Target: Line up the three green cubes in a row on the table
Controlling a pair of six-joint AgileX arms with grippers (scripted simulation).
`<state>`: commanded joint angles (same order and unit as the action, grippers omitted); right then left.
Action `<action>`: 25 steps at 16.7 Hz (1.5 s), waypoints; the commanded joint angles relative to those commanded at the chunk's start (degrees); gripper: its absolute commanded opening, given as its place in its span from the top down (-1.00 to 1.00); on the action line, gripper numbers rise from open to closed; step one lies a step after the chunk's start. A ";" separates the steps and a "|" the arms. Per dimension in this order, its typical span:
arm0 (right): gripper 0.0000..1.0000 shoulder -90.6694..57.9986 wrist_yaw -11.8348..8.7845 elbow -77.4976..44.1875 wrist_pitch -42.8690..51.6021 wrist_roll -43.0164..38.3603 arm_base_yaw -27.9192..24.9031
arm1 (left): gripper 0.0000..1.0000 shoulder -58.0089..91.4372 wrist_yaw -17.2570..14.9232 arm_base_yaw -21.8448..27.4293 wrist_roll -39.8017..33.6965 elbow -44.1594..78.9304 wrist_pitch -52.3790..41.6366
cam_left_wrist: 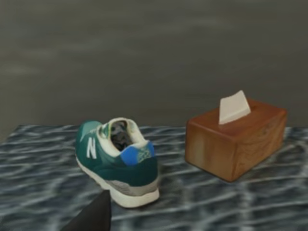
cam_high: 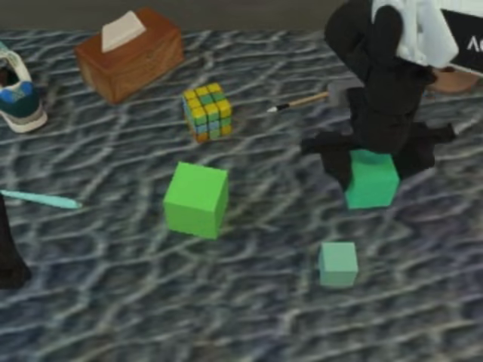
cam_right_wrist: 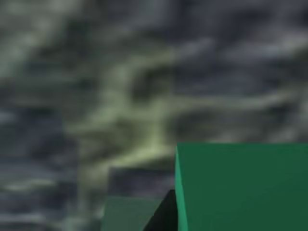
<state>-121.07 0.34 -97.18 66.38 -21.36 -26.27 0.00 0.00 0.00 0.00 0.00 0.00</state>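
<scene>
The large lime-green cube (cam_high: 196,200) sits left of centre on the table (cam_high: 113,302). At the right, the emerald-green cube (cam_high: 373,188) is held in my right gripper (cam_high: 377,162), which hides its far edge. The small mint-green cube (cam_high: 337,264) rests alone, nearer the front. In the right wrist view the emerald-green cube (cam_right_wrist: 240,187) fills the corner, very close, with a paler green surface (cam_right_wrist: 127,214) beside it. My left arm (cam_high: 7,256) is parked at the left edge. One dark finger (cam_left_wrist: 91,216) shows far off to one side, with nothing held.
A wooden tissue box (cam_high: 128,53) and a teal shoe (cam_high: 19,94) stand at the back left. A chequered puzzle cube (cam_high: 207,111) sits behind the lime cube. A thin brush (cam_high: 298,102) lies near the right arm and a teal pen (cam_high: 41,199) at the left.
</scene>
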 joint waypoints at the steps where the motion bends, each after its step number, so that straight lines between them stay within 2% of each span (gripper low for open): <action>1: 1.00 -0.06 0.04 -0.32 0.44 -4.19 -3.03 | -1.00 0.00 0.00 0.00 0.00 0.00 0.00; 5: 1.00 0.57 0.33 -1.31 1.41 -17.93 -13.50 | -1.00 0.00 0.00 0.00 0.00 0.00 0.00; 8: 1.00 1.23 0.54 -1.58 1.51 -22.44 -17.59 | -1.00 0.00 0.00 0.00 0.00 0.00 0.00; 14: 1.00 0.85 0.45 -0.61 0.45 -22.68 -17.68 | -1.00 0.00 0.00 0.00 0.00 0.00 0.00; 20: 1.00 -2.25 0.55 7.70 -11.57 -22.90 -18.04 | -1.00 0.00 0.00 0.00 0.00 0.00 0.00; 25: 1.00 -2.66 0.60 8.63 -12.64 -22.99 -18.08 | -1.00 0.00 0.00 0.00 0.00 0.00 0.00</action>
<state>-123.72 0.94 -88.55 53.74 -44.35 -44.34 0.00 0.00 0.00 0.00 0.00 0.00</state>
